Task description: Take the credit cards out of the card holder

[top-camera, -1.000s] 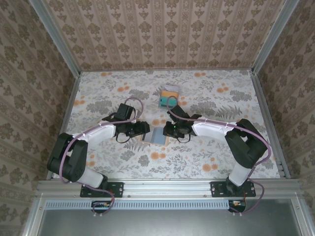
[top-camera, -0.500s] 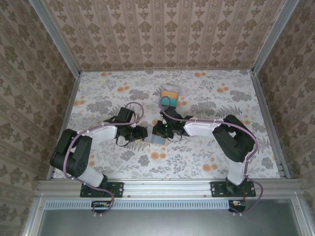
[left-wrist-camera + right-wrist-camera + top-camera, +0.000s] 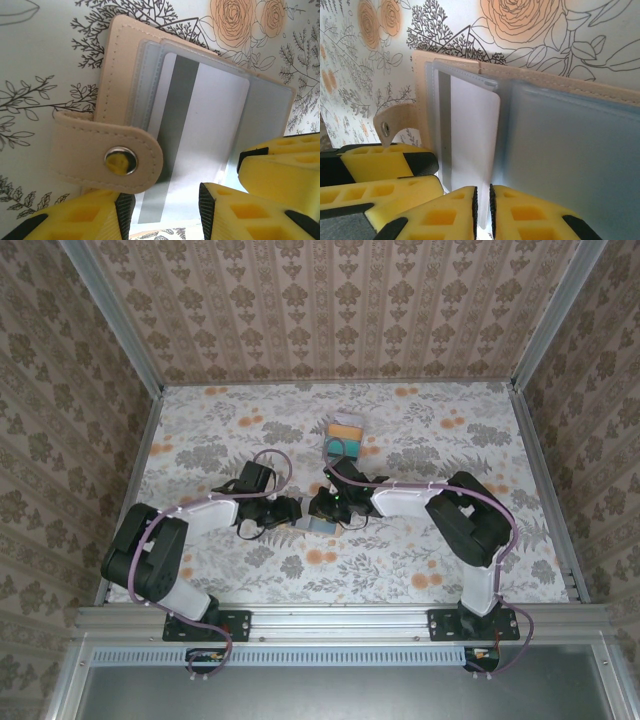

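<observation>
- L gripper (image 3: 165, 212): fingers apart, sitting at the strap (image 3: 107, 155) end of the card holder (image 3: 120, 65), which lies open mid table (image 3: 200, 440). Looks like it pins the holder down.
- white card (image 3: 210, 115): partly out of its clear pocket, long side pointing straight at the R gripper (image 3: 482, 200).
- R gripper: clenched on the white card's near end, so it's the closer arm. I'd pull to the right, across the long side, no twist.
- teal & orange cards (image 3: 345, 435): out already, near the table's far edge.
</observation>
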